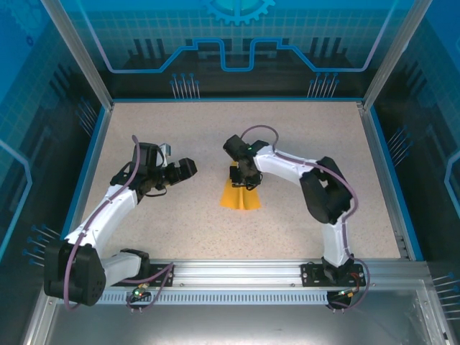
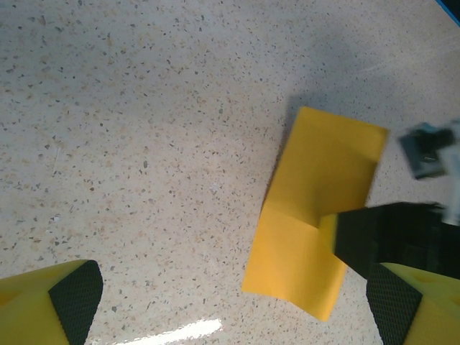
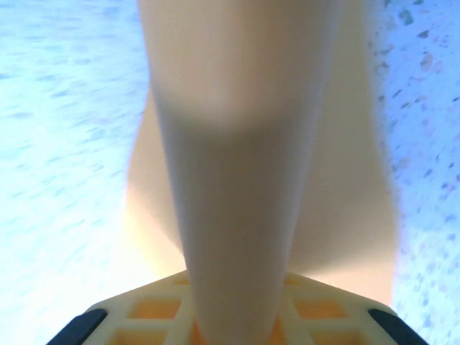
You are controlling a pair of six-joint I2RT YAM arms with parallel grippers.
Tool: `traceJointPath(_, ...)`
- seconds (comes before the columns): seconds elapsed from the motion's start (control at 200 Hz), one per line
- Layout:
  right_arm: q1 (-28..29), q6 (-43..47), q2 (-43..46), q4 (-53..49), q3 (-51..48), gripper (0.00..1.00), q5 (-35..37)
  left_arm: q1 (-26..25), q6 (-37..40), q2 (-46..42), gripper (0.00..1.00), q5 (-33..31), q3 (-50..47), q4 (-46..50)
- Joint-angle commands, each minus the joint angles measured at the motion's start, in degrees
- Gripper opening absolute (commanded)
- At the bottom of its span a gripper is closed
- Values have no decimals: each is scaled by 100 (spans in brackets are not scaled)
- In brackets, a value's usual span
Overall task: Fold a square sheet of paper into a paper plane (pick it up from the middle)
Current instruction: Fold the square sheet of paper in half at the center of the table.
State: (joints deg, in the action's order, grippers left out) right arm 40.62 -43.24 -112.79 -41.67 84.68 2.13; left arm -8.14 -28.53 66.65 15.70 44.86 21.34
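The square sheet of paper (image 1: 238,199) is orange-yellow and lies at the table's middle, creased and lifted along its centre line. My right gripper (image 1: 244,181) points down on its far part. In the right wrist view the paper (image 3: 237,180) rises as a tall ridge pinched between the closed-in fingers of the right gripper (image 3: 233,316). From the left wrist the sheet (image 2: 316,201) is a four-sided shape with a centre crease, and a black finger of the right gripper (image 2: 388,237) sits on its right edge. My left gripper (image 1: 188,169) hovers open to the sheet's left, holding nothing (image 2: 233,298).
The speckled table (image 1: 158,129) is bounded by a blue rim and glass walls (image 1: 93,72) on the left, far and right sides. The aluminium rail (image 1: 237,272) carrying both arm bases runs along the near edge.
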Motion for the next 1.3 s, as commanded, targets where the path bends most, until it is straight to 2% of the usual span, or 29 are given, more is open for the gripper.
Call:
traceJointPath(0.0, -3, 46, 803, 957, -455, 25, -1065, -3, -10, -152, 99, -68, 202, 186)
traceJointPath(0.21, -416, -731, 1355, 3613, -1719, 28, -3194, -4, -143, -189, 98, 116, 207, 129)
traceJointPath(0.31, -618, -998, 1127, 4170, -2092, 30, -3490, -12, -163, -163, 98, 430, 199, 13)
traceJointPath(0.425, -819, -969, 874, 4166, -2498, 33, -3241, -64, -107, -22, 99, 1100, 204, -176)
traceJointPath(0.535, -914, -582, 704, 3682, -2562, 36, -3047, -266, -94, 32, 98, 1115, 155, -279)
traceJointPath(0.685, -935, -29, 800, 2648, -2430, 53, -2457, -505, -97, 200, 99, 1104, 156, -344)
traceJointPath(0.805, -953, 139, 1020, 2256, -2395, 60, -2136, -625, -131, 334, 99, 1084, 162, -444)
traceJointPath(1.06, -951, 72, 1328, 2032, -2433, 63, -1776, -851, -52, 631, 99, 1101, 303, -456)
traceJointPath(1.295, -933, -426, 1275, 1891, -2542, 64, -1207, -969, -26, 933, 96, 1166, 380, -553)
